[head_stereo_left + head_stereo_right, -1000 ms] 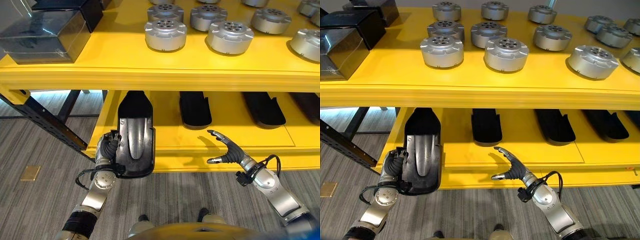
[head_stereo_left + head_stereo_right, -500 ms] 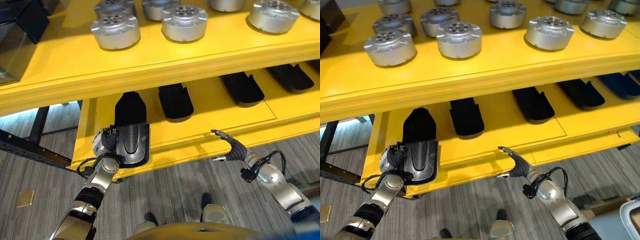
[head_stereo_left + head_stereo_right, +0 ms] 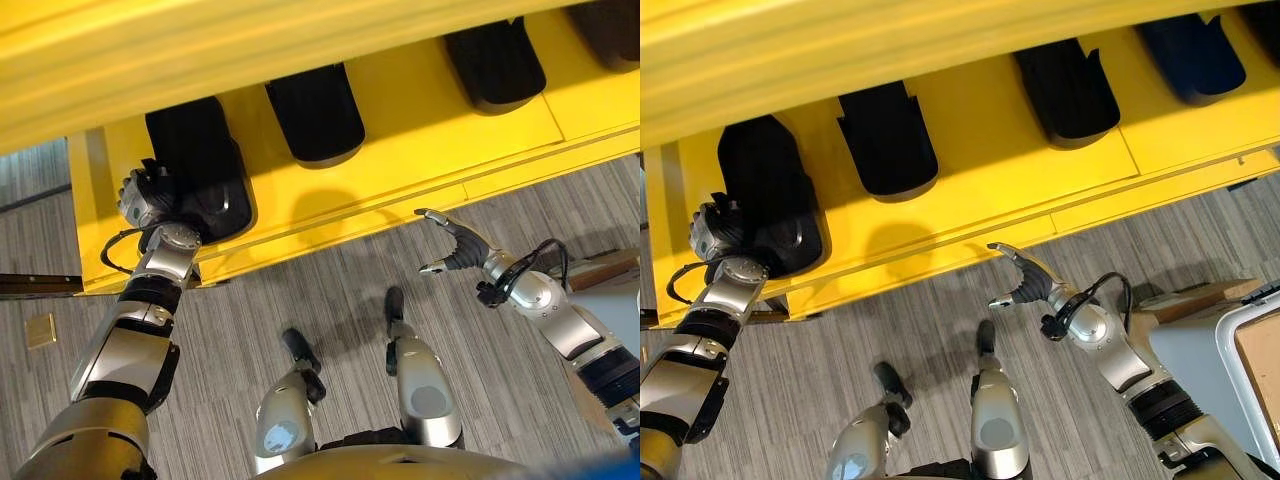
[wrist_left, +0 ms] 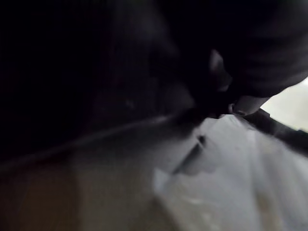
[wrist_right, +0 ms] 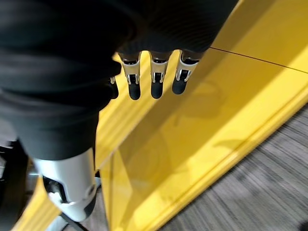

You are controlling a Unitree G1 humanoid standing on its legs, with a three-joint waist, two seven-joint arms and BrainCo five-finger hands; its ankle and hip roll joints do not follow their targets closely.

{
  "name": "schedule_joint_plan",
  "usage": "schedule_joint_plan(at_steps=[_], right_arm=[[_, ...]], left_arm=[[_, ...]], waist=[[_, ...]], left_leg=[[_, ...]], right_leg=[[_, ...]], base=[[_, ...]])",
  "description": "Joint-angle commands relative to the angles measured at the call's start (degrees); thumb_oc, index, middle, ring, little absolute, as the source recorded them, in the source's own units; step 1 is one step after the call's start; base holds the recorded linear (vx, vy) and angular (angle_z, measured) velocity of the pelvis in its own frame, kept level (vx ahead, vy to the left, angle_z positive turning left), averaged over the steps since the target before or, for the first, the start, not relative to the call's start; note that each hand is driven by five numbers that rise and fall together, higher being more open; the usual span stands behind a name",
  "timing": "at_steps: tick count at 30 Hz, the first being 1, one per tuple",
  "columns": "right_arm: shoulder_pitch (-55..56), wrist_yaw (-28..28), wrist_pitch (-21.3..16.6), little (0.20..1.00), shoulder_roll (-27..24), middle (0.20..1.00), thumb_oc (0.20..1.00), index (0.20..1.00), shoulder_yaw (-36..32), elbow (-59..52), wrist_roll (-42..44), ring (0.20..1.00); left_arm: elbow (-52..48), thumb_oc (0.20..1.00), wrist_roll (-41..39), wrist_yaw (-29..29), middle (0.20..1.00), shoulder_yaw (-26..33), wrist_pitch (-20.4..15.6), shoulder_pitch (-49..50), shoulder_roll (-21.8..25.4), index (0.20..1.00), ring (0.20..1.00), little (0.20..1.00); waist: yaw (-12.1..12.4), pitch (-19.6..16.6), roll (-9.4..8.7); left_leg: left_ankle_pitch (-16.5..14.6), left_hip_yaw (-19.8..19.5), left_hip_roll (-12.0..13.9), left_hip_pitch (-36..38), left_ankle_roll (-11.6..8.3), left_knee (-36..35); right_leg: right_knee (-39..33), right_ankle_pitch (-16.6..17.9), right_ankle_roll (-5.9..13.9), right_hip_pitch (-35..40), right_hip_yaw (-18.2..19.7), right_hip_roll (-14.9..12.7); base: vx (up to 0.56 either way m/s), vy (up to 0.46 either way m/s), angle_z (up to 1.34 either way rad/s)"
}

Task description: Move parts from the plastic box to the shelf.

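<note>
A black moulded part (image 3: 205, 180) with a glossy black inner face lies at the left end of the lower yellow shelf (image 3: 400, 190), fully on the board. My left hand (image 3: 148, 196) sits at the part's near left edge with its fingers curled on it. The left wrist view is dark, with the part's inner face (image 4: 231, 183) very close. My right hand (image 3: 455, 245) hovers open over the floor in front of the shelf edge and holds nothing. Its fingers (image 5: 151, 82) are straight.
More black parts (image 3: 315, 115) (image 3: 1070, 90) (image 3: 1190, 45) lie in a row along the same shelf. The upper shelf's yellow front beam (image 3: 250, 50) overhangs them. A pale plastic box (image 3: 1215, 355) stands on the floor at the far right, with cardboard (image 3: 1185, 298) beside it.
The camera has tilted down, shifting the whole picture. The black part, which overhung the shelf's front edge, now lies further in on the board with my left hand on it. The right hand stays open.
</note>
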Motion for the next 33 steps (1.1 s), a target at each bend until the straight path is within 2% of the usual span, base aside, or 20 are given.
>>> schedule_joint_plan(at_steps=[1,9,15,19,24,25,26,27,28,29,33], right_arm=[[-0.28,-2.39,-1.04,1.0,-0.88,1.0,1.0,1.0,0.09,-3.01,3.01,1.0],[1.43,-4.22,-0.65,1.0,-1.74,1.0,1.0,1.0,-1.92,-3.13,2.76,1.0],[1.96,-4.85,-0.72,1.0,-2.68,1.0,1.0,1.0,-3.22,-2.5,2.83,1.0],[2.01,-4.84,-0.17,1.0,-3.82,1.0,1.0,1.0,-4.53,-2.33,2.75,1.0],[2.59,-3.86,-0.52,1.0,-5.44,1.0,1.0,1.0,-6.45,-1.98,3.0,1.0],[2.62,-3.73,-0.63,1.0,-5.78,1.0,1.0,1.0,-6.53,-1.91,2.84,1.0],[2.58,-3.71,-0.66,1.0,-5.82,1.0,1.0,1.0,-6.57,-1.95,2.81,1.0],[2.71,-3.55,-1.55,1.0,-6.27,1.0,1.0,1.0,-6.62,-1.12,2.22,1.0],[2.68,-3.55,-1.66,1.0,-6.29,1.0,1.0,1.0,-6.67,-1.08,2.2,1.0],[2.68,-3.45,-1.6,1.0,-6.45,1.0,1.0,1.0,-6.67,-0.99,2.38,1.0],[2.7,-3.08,-2.01,1.0,-6.85,1.0,1.0,1.0,-6.78,-0.68,2.03,1.0]], left_arm=[[2.33,0.2,0.42,4.58,0.2,0.78,1.61,-0.78,4.44,0.2,0.2,0.2],[1.67,0.2,7.8,5.87,0.2,0.95,6.82,-1.34,8.87,0.2,0.2,0.2],[1.39,0.2,10.68,6.19,0.2,0.87,8.66,-1.28,11.45,0.2,0.2,0.2],[-0.8,0.2,15.51,5.56,0.2,-0.29,11.81,-2.12,14.25,0.2,0.2,0.2],[-1.79,0.2,20.02,5.03,0.2,-2.22,12.55,-4.19,17.57,0.2,0.2,0.2],[-1.76,0.2,18.69,5.34,0.2,-2.53,12.52,-4.74,17.84,0.2,0.2,0.2],[-1.69,0.2,18.54,5.45,0.2,-2.56,12.51,-4.91,17.88,0.2,0.2,0.2],[-0.85,0.2,18.49,5.11,0.2,-3.11,12.26,-6.44,18.7,0.2,0.2,0.2],[-0.73,0.2,18.43,5.18,0.2,-3.19,12.28,-6.7,18.79,0.2,0.2,0.2],[-0.52,0.2,17.85,5.33,0.2,-3.57,12.31,-7.22,18.99,0.2,0.2,0.2],[0.15,0.2,17.95,5.21,0.2,-4.54,13.26,-10.02,20.04,0.2,0.2,0.2]], waist=[[0.92,-3.21,-2.06],[1.72,-1.14,-3.31],[1.91,-0.56,-3.35],[1.81,0.12,-3.43],[1.04,0.86,-3.27],[0.89,0.9,-2.95],[0.81,1.1,-3.15],[0.33,1.2,-2.77],[0.21,1.4,-3.0],[0.12,1.39,-2.71],[-0.52,1.84,-2.72]], left_leg=[[0.04,-2.34,3.58,-4.15,-3.11,8.78],[-1.19,-2.88,3.41,-6.84,-2.46,11.32],[-1.89,-2.95,3.37,-7.72,-2.17,12.7],[-3.07,-2.87,3.54,-8.94,-1.78,14.81],[-4.79,-2.76,3.36,-10.7,-1.06,17.52],[-6.59,-3.45,3.27,-10.41,-1.64,18.32],[-5.28,-2.74,3.37,-10.95,-0.91,18.21],[-7.5,-3.27,3.24,-10.76,-1.4,19.53],[-6.21,-2.53,3.32,-11.3,-0.66,19.45],[-8.01,-3.24,3.28,-10.89,-1.32,20.17],[-9.19,-2.68,3.84,-12.09,-1.18,22.31]], right_leg=[[7.91,-4.91,5.86,-1.3,1.86,-3.61],[8.58,-3.94,6.72,-3.38,1.77,-4.72],[8.93,-3.48,7.19,-4.16,1.94,-5.56],[9.46,-2.98,7.68,-5.39,2.58,-6.35],[10.03,-2.2,8.15,-7.31,4.04,-6.84],[10.54,-3.27,8.76,-7.05,4.44,-6.97],[10.33,-2.15,8.19,-7.63,4.3,-6.99],[10.94,-2.96,8.75,-7.57,5.04,-7.33],[10.72,-1.78,8.17,-8.16,4.95,-7.39],[11.13,-2.86,8.79,-7.69,5.25,-7.5],[12.1,-2.3,8.82,-9.02,5.48,-8.04]], base=[[-0.06,0.019,0.04],[-0.05,0.042,0.05],[-0.02,0.064,0.07],[-0.01,0.09,-0.01],[0.01,0.134,-0.03],[0.0,0.15,-0.06],[0.1,0.188,-0.01],[-0.06,0.103,0.0],[0.12,0.181,-0.07],[0.02,0.09,-0.14],[0.05,0.107,-0.06]])
